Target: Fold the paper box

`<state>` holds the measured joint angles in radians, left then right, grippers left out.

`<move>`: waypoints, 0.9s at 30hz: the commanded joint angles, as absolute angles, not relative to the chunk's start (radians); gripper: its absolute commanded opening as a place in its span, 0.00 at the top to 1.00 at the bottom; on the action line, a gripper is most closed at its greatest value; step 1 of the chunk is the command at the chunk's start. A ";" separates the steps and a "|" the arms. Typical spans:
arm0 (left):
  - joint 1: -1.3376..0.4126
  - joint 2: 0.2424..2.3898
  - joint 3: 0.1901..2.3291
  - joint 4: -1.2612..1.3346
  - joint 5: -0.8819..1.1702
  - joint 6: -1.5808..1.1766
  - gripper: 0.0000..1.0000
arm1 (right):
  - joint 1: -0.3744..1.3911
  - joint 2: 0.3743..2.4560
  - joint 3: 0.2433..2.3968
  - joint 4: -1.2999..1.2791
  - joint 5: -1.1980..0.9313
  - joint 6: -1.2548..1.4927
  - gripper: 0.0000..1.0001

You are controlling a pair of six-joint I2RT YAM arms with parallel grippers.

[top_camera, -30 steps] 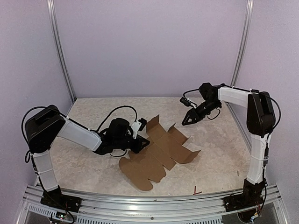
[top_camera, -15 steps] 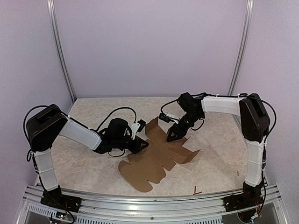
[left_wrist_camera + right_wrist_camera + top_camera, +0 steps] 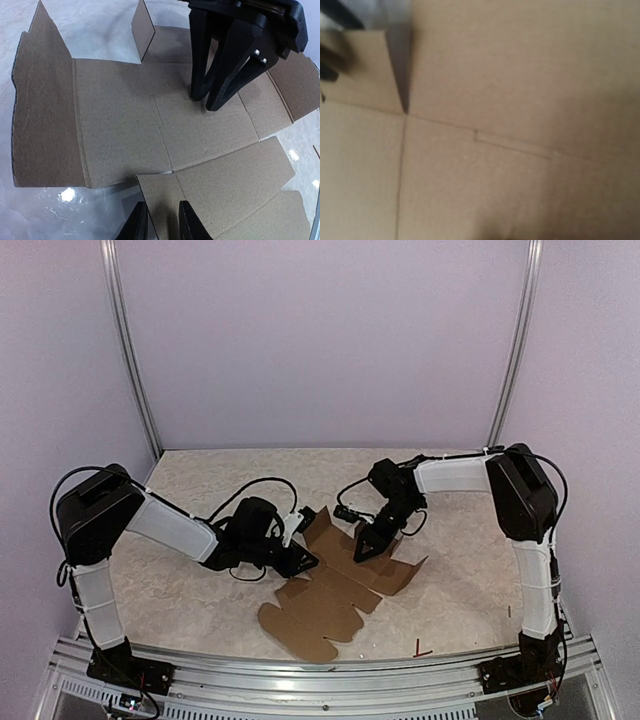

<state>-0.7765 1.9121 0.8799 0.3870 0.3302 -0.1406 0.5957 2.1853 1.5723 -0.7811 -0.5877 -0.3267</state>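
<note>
The paper box (image 3: 335,590) is a brown cardboard die-cut sheet lying mostly flat at the table's middle. It fills the left wrist view (image 3: 120,125) and the blurred right wrist view (image 3: 495,170). Its flaps at the left (image 3: 40,65) and at the far side (image 3: 142,27) stand up. My left gripper (image 3: 305,560) is part open at the edge of a near flap (image 3: 162,222). My right gripper (image 3: 361,551) points down with its tips together, pressing on a middle panel (image 3: 206,101). Its fingers do not show in its own wrist view.
Small dark and red stick scraps (image 3: 421,648) lie near the front right, and another (image 3: 508,611) lies by the right arm's column. An aluminium rail (image 3: 300,668) runs along the near edge. Purple walls close in the marbled table (image 3: 190,490).
My right arm has swung left and down from the back right onto the sheet's middle panel. The sheet has shifted slightly at my left gripper's tips, and that gripper has moved down a little.
</note>
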 commanded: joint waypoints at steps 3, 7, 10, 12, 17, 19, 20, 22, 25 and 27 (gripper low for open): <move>-0.823 1.910 0.912 0.343 0.309 -0.104 0.77 | 0.607 2.263 1.570 -0.772 -0.559 -0.293 0.84; -0.846 1.891 0.906 0.356 0.333 -0.087 0.75 | 0.607 2.273 1.563 -0.763 -0.563 -0.286 0.85; -0.859 1.888 0.904 0.370 0.361 -0.073 0.72 | 0.608 2.278 1.559 -0.759 -0.564 -0.282 0.85; -0.863 1.888 0.915 0.355 0.369 -0.069 0.69 | 0.608 2.280 1.557 -0.758 -0.562 -0.283 0.85; -0.882 1.883 0.932 0.300 0.372 -0.058 0.64 | 0.608 2.279 1.547 -0.755 -0.558 -0.283 0.86; -0.894 1.867 0.929 0.281 0.327 -0.054 0.61 | 0.608 2.278 1.547 -0.755 -0.561 -0.287 0.86; -0.898 1.855 0.920 0.272 0.295 -0.051 0.59 | 0.607 2.277 1.545 -0.756 -0.563 -0.288 0.86; -0.900 1.791 0.895 0.247 0.228 -0.049 0.54 | 0.608 2.272 1.541 -0.755 -0.563 -0.292 0.86; -0.898 1.666 0.828 0.202 0.123 -0.036 0.50 | 0.608 2.259 1.529 -0.749 -0.560 -0.298 0.86; -0.890 1.588 0.784 0.172 0.087 -0.033 0.49 | 0.608 2.252 1.521 -0.745 -0.559 -0.303 0.86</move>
